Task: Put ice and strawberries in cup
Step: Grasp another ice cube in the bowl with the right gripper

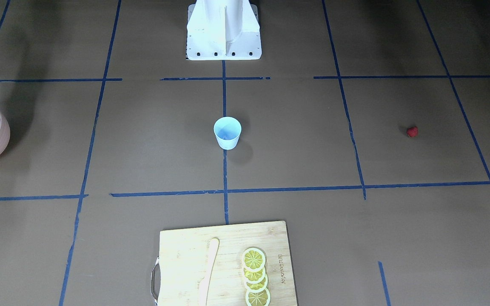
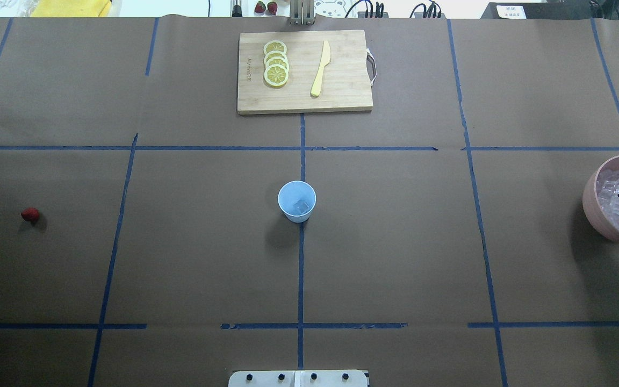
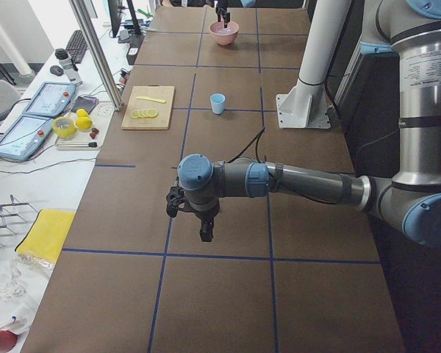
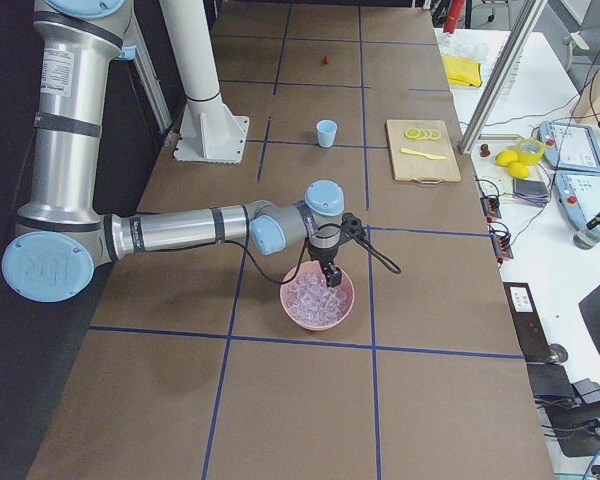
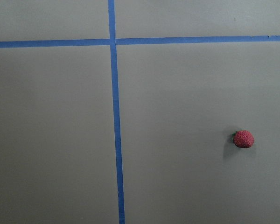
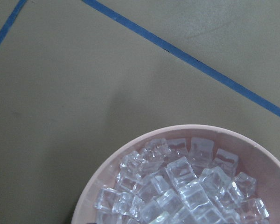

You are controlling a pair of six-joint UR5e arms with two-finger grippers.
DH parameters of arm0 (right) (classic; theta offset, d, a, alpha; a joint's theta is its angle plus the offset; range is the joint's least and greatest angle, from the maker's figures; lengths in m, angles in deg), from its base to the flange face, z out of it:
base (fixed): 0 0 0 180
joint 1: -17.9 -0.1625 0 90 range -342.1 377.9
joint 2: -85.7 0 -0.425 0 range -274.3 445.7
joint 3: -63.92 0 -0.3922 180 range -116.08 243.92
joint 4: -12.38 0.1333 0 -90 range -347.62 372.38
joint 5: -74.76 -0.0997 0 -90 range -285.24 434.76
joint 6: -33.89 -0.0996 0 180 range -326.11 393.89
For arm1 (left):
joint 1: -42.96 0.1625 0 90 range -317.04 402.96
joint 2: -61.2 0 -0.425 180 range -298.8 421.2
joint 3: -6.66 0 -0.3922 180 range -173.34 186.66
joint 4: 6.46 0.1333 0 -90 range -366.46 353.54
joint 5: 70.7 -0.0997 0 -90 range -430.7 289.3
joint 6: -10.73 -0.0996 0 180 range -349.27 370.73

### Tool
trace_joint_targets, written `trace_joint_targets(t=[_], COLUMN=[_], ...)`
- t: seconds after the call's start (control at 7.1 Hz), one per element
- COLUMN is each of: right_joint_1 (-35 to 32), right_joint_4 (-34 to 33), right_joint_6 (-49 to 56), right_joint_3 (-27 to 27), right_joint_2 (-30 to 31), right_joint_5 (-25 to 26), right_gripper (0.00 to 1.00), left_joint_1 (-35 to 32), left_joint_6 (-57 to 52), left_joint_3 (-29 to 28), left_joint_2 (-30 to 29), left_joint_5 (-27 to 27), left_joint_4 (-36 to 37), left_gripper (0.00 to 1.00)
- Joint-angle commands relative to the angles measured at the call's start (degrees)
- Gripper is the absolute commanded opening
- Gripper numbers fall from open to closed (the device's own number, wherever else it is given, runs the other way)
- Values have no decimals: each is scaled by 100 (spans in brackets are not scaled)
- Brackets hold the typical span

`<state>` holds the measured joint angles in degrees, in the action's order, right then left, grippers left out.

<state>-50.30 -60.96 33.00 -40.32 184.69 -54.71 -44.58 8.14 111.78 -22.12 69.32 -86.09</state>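
The left gripper [image 3: 206, 234] hangs over the brown paper table [image 2: 395, 242]; its jaws are wide open. The right gripper [image 4: 330, 274] points down at the heaped, glassy ice [image 6: 182, 191] in the round pink bowl [image 2: 591, 199], its jaws nearly wide open. The bumpy red strawberry [image 2: 30, 215] lies alone on the robot's left. The tapered pale blue cup [image 2: 296, 201] stands upright mid-table, one clear cube [image 2: 302, 206] inside. Farthest, a bamboo cutting board [image 2: 305, 97] bears overlapping lemon slices [image 2: 276, 63] and a pale knife [image 2: 321, 68].
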Motion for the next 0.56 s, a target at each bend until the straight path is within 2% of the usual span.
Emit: trace_joint_targets(t=[0.0,0.28,0.42], right_joint_1=[9,9,17], right_joint_4=[22,22,31], right_joint_6=[-8,9,10], right_joint_3=[228,255,246], right_joint_2=[-20,-29,-38], right_joint_5=[0,0,-9], right_gripper=[90,83,82], left_joint_1=[0,0,0], left_joint_6=[-4,-4,-4], left_joint_3=[0,0,0], left_joint_2=[0,0,0], left_joint_5=[-2,-2,-2], left_joint_4=[0,0,0], left_gripper=[100,100,100])
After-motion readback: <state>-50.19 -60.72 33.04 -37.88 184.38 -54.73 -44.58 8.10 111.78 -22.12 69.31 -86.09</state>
